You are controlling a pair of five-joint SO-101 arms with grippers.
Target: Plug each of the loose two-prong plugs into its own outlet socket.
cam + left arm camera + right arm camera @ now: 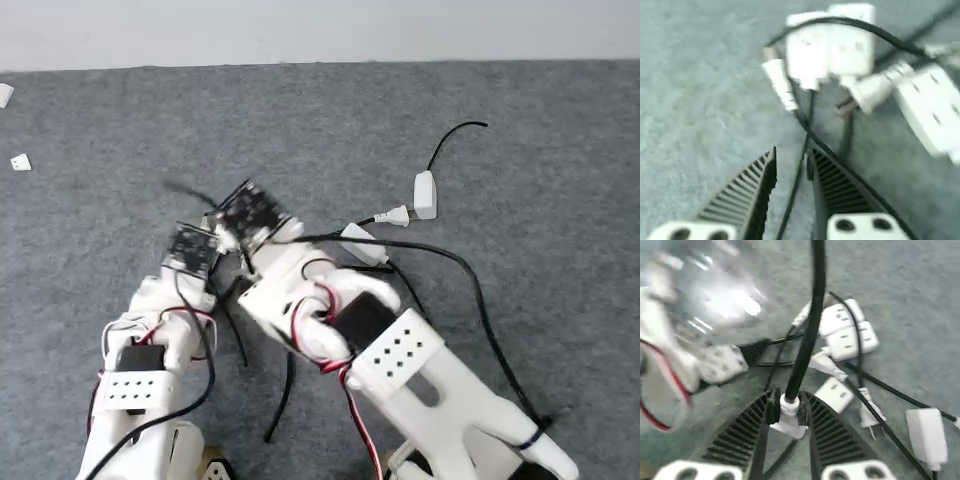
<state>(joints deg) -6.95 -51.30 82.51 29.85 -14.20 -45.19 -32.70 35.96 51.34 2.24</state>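
I work on the wide grey carpeted table [540, 110]. A cluster of white plastic outlet sockets [847, 332] lies there under black cables. My right fingers [772, 405] are closed on a white plug with thick black cord [788, 426], near the sockets. My left fingers [771, 162] stand slightly apart, with a thin black cable [797, 185] between them.

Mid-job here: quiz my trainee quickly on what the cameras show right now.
1. True or false: the right gripper is shut on a white plug.
2. What runs through the open left gripper? A) a black cable B) a screwdriver C) a red wire
3. Fill in: the outlet sockets are ____ in colour.
Key: 1 true; 2 A; 3 white.
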